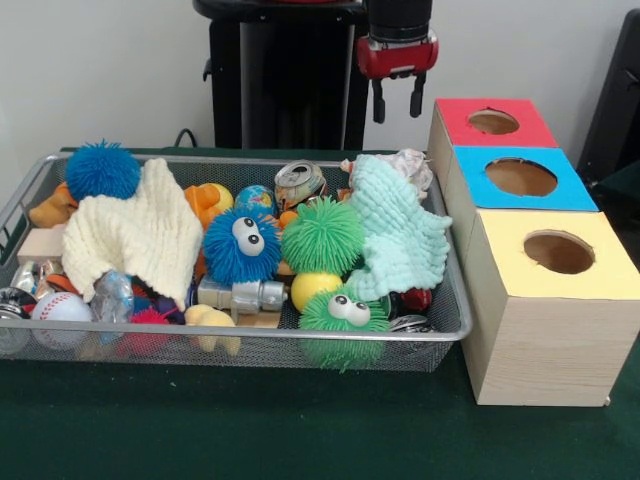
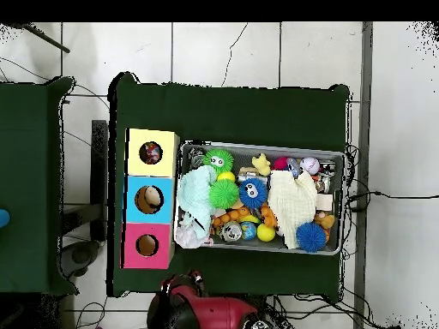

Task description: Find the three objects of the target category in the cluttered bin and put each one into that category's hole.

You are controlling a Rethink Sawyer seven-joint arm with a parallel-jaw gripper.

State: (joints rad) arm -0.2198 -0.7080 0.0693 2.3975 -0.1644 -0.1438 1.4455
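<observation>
The silver wire-mesh bin is full of toys; it also shows in the overhead view. A whitish crinkly wrapper sticks out behind the mint cloth at the bin's corner nearest the boxes, and shows in the overhead view. A see-through crinkly piece lies under the cream cloth. I cannot pick out a shiny printed wrapper. The yellow-faced box's hole shows something multicoloured inside from overhead. My gripper hangs open and empty behind the bin, beside the red-faced box.
The blue-faced box stands between the red and yellow ones, right of the bin. Spiky blue and green balls, a crushed can, a baseball and a yellow ball fill the bin.
</observation>
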